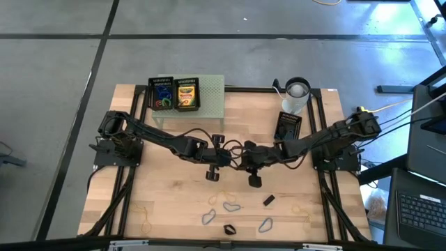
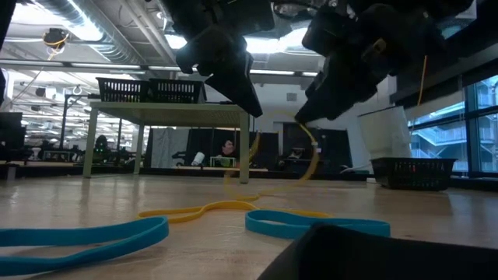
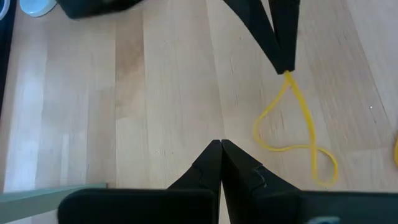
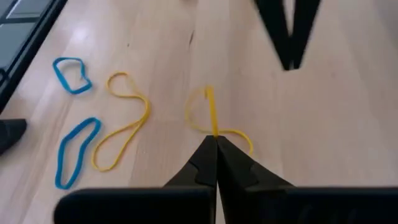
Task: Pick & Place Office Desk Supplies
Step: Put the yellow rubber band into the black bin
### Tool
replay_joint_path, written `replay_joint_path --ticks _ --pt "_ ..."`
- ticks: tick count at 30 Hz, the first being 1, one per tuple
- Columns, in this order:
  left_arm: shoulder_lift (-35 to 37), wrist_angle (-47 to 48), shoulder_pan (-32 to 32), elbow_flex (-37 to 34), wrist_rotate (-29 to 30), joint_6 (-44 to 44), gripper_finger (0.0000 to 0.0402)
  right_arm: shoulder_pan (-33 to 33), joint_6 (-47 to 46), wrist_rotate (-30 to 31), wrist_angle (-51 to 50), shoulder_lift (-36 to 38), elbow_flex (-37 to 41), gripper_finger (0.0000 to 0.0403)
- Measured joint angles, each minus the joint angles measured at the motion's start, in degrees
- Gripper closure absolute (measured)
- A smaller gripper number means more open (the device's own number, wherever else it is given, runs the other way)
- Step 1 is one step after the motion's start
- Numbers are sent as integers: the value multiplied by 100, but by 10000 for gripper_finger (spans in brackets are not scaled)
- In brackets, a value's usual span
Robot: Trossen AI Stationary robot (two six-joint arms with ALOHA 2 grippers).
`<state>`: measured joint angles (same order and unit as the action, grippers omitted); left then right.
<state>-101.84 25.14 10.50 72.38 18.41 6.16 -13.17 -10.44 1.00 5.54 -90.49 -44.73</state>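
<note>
Right gripper (image 4: 216, 140) sits low over the middle of the table (image 1: 167, 209), fingers pinched together on a yellow rubber band (image 4: 214, 121); the band hangs from the tips with its lower loop trailing on the wood, so it is only partly lifted. The pinch at one end looks meant to peel the band off the surface rather than scoop it. Left gripper (image 3: 221, 144) hovers just beside it, fingers closed and holding nothing; in its wrist view the other arm's tips show ahead with the band dangling below them. Probably it waits close by for a handover or its own pick. Other loose supplies lie nearer the front edge: a second yellow band (image 4: 124, 124) and two blue loops (image 4: 73, 76), with another blue loop (image 1: 232, 206) and small black clips (image 1: 268, 200) further on. At the back a pale green stand (image 1: 212, 94) carries a black basket (image 1: 151, 94) with coloured loops and a crayon box (image 1: 186, 94), the likely destination. A white cup (image 1: 297, 90) stands apart at the back right.
</note>
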Motion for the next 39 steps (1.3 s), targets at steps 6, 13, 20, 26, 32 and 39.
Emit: replay_joint_path --ticks 6,13,20,26,32,39 --pt "0 1 0 0 -2 1 398 0 80 500 -7 403 -7 403" --pt "0 -6 0 0 -2 2 398 0 194 1362 -531 974 -13 403" --pt "0 -12 0 0 -2 4 398 0 195 2270 -1126 1789 -17 403" --pt "-4 -12 0 0 -4 3 398 0 32 3353 -1869 2444 -24 403" --pt "-4 -80 0 0 -4 5 398 0 -412 4303 -2801 2933 -26 403" --pt "-4 -143 0 0 -4 5 398 0 -1304 5066 -4098 3369 -26 403"
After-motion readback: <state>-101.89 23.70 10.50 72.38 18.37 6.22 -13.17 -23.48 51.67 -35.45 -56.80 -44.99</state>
